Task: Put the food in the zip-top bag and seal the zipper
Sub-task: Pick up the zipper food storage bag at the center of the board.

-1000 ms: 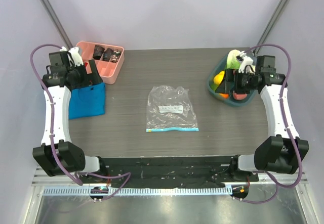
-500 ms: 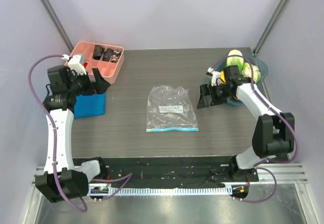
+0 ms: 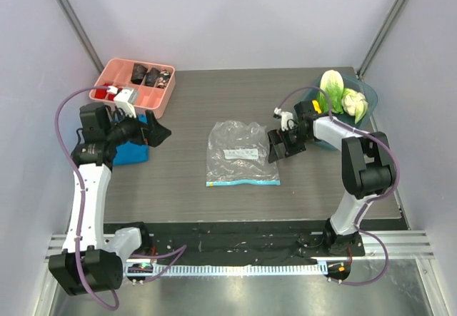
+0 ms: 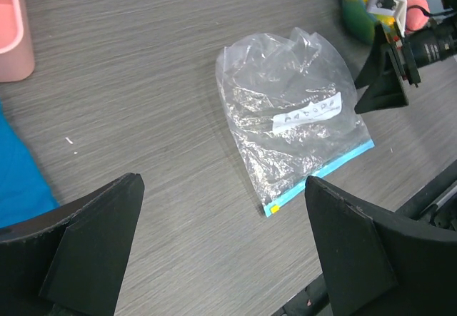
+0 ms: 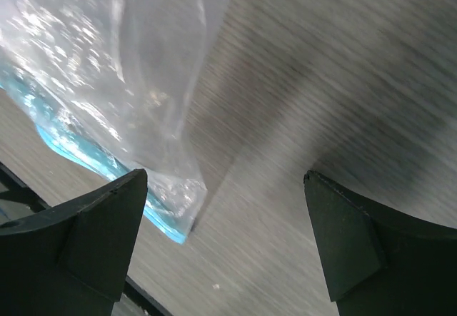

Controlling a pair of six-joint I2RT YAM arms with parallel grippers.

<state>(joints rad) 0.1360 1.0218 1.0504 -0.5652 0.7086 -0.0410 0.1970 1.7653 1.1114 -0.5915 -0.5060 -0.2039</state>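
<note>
The clear zip-top bag (image 3: 241, 152) lies flat and empty at the table's middle, its light-blue zipper (image 3: 243, 182) along the near edge. The pale green cabbage (image 3: 330, 86) and a yellow fruit (image 3: 316, 107) sit in the teal bowl (image 3: 365, 90) at the back right. My left gripper (image 3: 158, 134) is open and empty, left of the bag. My right gripper (image 3: 277, 147) is open and empty, low at the bag's right edge. The left wrist view shows the bag (image 4: 293, 116), its zipper (image 4: 321, 175) and a red fruit (image 4: 416, 13). The right wrist view shows the bag's corner (image 5: 121, 66) close to the left finger (image 5: 93, 237).
A pink tray (image 3: 153, 98) with small dark pieces stands at the back left. A blue folded cloth (image 3: 131, 152) lies under my left arm. Metal frame posts rise at both back corners, and a black rail runs along the near edge.
Both arms have swung inward towards the bag. My right gripper left the bowl and came down at the bag's right edge. My left gripper moved off the cloth towards the middle.
</note>
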